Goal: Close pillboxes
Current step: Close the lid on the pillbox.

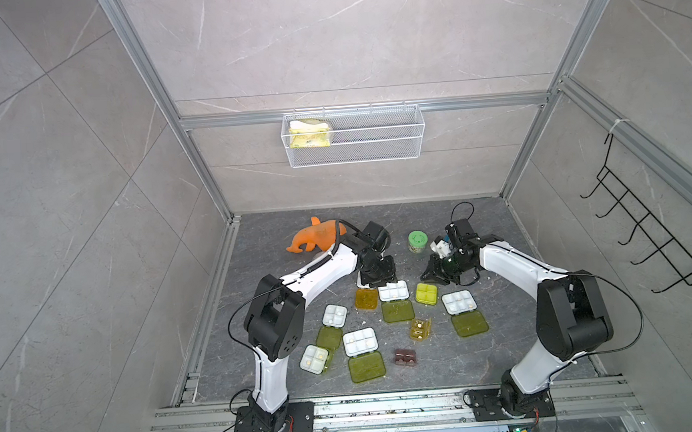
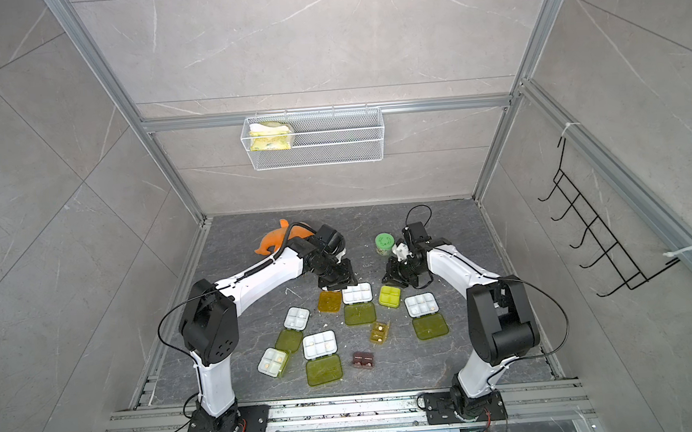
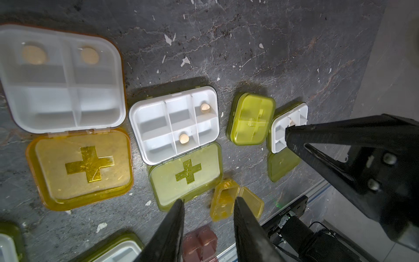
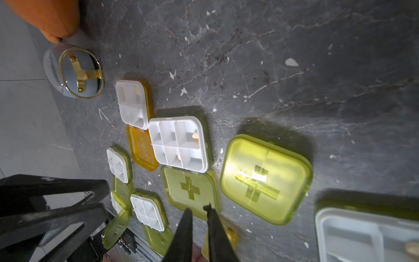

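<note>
Taking the far wall (image 1: 346, 58) as 12 o'clock: the boxes (image 1: 360, 342) fill the middle of the floor (image 1: 471, 366), close together, with only thin gaps for me to slip through. The toy (image 1: 316, 238) blocks 11 o'clock and the jar (image 1: 417, 241) blocks 12 to 1. I have bare room at 5 o'clock.

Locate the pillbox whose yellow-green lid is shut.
In both top views the shut pillbox sits right of centre, between two open pillboxes, near the right gripper.
</note>
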